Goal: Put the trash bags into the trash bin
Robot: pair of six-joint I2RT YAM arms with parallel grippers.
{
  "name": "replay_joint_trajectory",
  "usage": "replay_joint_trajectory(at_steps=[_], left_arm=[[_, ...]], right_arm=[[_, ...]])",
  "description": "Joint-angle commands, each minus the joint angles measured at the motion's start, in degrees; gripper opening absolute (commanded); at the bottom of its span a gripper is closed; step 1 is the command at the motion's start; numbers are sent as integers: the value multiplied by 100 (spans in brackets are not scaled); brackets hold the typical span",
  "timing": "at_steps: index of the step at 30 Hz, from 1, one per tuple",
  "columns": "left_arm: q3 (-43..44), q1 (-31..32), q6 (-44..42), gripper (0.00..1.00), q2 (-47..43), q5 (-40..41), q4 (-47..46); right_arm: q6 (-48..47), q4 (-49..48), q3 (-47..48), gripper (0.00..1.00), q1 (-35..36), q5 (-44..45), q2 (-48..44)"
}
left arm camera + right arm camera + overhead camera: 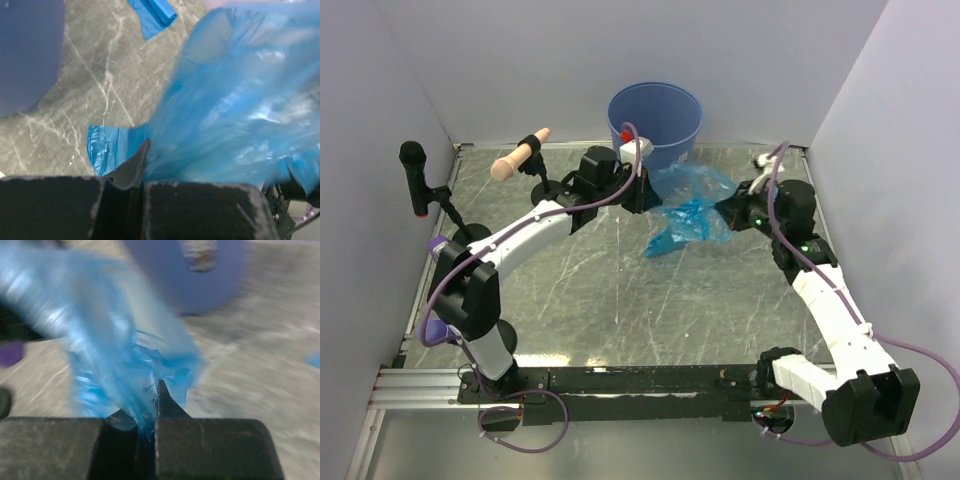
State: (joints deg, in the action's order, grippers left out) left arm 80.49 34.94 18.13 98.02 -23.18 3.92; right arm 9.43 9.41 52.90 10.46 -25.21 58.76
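From the right wrist, the thin blue film bag point(100, 330) is smeared with blur. The round blue plastic bucket point(185, 280) behind runs off the top edge.

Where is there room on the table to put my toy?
The bare table between the left arm and right arm, nearer than the bag, is free. It's crowded at the back around the bag and bin, and on the left by the stands.

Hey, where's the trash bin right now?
In the overhead view the bin stands at the far middle of the table, against the back wall, just behind the left gripper and the blue bag.
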Motion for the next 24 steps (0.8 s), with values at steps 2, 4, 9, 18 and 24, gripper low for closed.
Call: replay_joint_trajectory(at_steps=[2,4,9,18,24], left_arm=[[152,-311,-213,1,-581,-380,-15],[73,-496,-196,1,-661,-415,117],[-77,-672,-257,1,-793,-486,293],[80,-611,-160,1,-732,-1426,91],[590,-515,-573,1,-591,-1725,485]], right_arm=[[-11,280,-43,0,-746,473,-207],[-73,324,-43,0,-843,570,-225],[-178,439,-78,0,-958,675,-242],[-1204,245,9,83,-836,-1424,-269],[-2225,333,360,99,-352,-1503,-164]])
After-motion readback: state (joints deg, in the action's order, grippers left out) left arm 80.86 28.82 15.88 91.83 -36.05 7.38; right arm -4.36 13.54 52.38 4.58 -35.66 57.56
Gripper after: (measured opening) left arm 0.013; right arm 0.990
